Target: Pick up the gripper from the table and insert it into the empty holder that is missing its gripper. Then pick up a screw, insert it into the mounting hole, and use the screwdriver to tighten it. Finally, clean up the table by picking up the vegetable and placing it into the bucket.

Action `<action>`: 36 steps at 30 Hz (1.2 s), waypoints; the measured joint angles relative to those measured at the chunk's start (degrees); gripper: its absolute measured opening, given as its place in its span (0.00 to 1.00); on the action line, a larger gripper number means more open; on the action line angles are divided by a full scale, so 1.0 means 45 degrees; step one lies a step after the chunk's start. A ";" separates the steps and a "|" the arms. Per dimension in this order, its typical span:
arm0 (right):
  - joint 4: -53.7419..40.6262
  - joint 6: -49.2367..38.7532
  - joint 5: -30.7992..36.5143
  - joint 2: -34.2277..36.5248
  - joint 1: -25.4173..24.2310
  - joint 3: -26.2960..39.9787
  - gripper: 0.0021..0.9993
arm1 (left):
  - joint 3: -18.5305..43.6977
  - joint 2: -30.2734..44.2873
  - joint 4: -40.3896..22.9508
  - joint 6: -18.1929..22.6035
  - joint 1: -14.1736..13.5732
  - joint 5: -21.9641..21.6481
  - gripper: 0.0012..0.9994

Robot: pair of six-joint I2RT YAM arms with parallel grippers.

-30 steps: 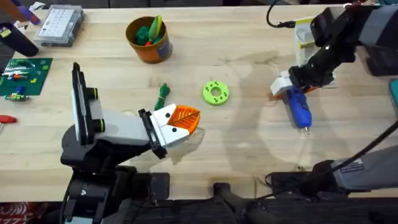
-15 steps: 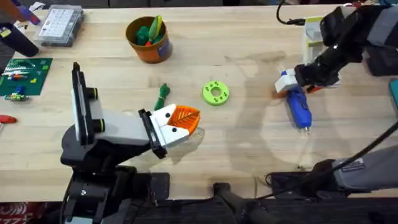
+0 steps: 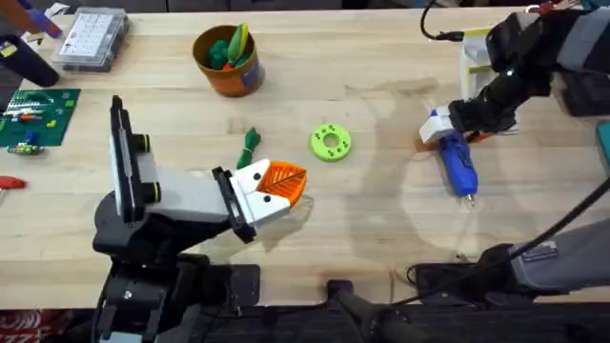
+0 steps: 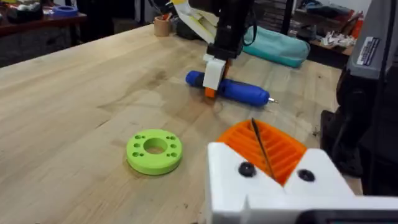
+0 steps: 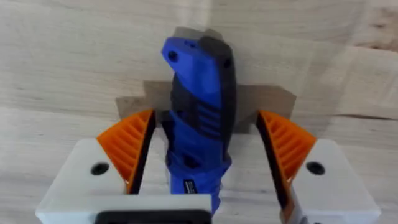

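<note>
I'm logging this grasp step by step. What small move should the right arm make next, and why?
Probably close the right gripper on the screwdriver. Its orange pads stand open on either side of the blue body, which lies flat on the table, so the straddle looks ready for a grip.

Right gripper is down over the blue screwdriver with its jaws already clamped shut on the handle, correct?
Not quite. The right gripper is down over the screwdriver, but its jaws are open: the right wrist view shows the orange pads standing off either side of the blue body, with gaps on both sides. It straddles the tool; nothing is clamped yet.
</note>
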 joint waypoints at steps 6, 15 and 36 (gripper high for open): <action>0.0072 -0.0047 0.0239 0.0005 0.0034 0.0005 0.65 | 0.0000 0.0000 0.0000 0.0000 0.0000 0.0000 0.00; 0.0219 -0.0005 0.0194 0.0141 0.0083 0.0029 0.02 | 0.0000 0.0000 0.0000 0.0000 0.0000 0.0000 0.00; -0.0634 -0.0010 -0.1247 -0.2210 0.0581 0.2581 0.02 | 0.0000 0.0000 0.0000 0.0000 0.0000 0.0000 0.00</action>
